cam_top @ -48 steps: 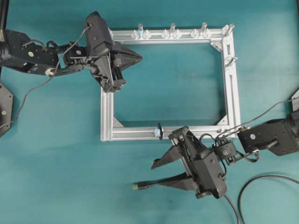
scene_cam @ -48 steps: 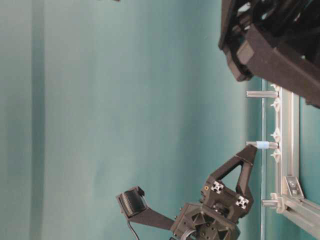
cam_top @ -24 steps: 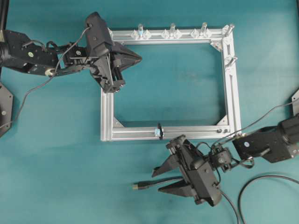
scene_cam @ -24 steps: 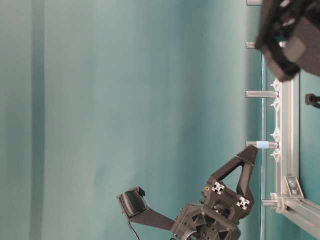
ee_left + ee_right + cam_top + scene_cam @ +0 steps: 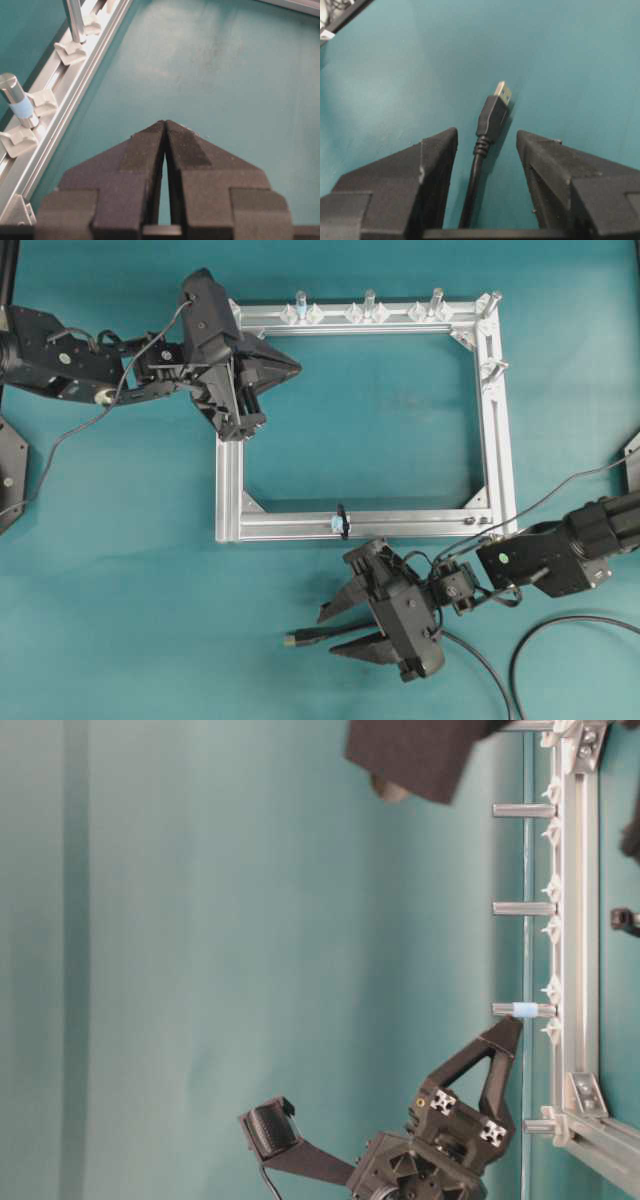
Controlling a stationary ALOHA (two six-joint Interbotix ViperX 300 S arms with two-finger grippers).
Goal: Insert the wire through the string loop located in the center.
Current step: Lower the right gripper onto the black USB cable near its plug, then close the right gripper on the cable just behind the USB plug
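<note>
From overhead, the right gripper (image 5: 340,628) hangs low over the teal table (image 5: 120,620) just below the frame's near bar, its jaws spread wide with the wire (image 5: 325,634) running between them; the gold-tinted plug lies on the table just past the fingertips, pointing left. The string loop (image 5: 342,521) stands untouched on the near bar of the aluminium frame (image 5: 497,420), near the gripper and a little above it in this view, so the step in hand looks like the pick-up of the wire, with threading not yet begun. The left gripper (image 5: 285,365) sits at the frame's far left corner, well apart from both wire and loop. The table-level view shows that left gripper (image 5: 505,1035), its tip close by a blue-banded peg (image 5: 524,1010), part of the right arm at the top edge, and the loop (image 5: 624,919) as a small dark shape at the right edge; the wire is out of sight there. The left wrist view shows its jaws pressed together on nothing above bare table. The right wrist view shows the wire (image 5: 485,140) centred between the open fingers (image 5: 437,165), touching neither. The next move calls for closing on the cable just behind the plug, leaving a short stiff length free, then lifting and aiming the plug square at the small loop.
</note>
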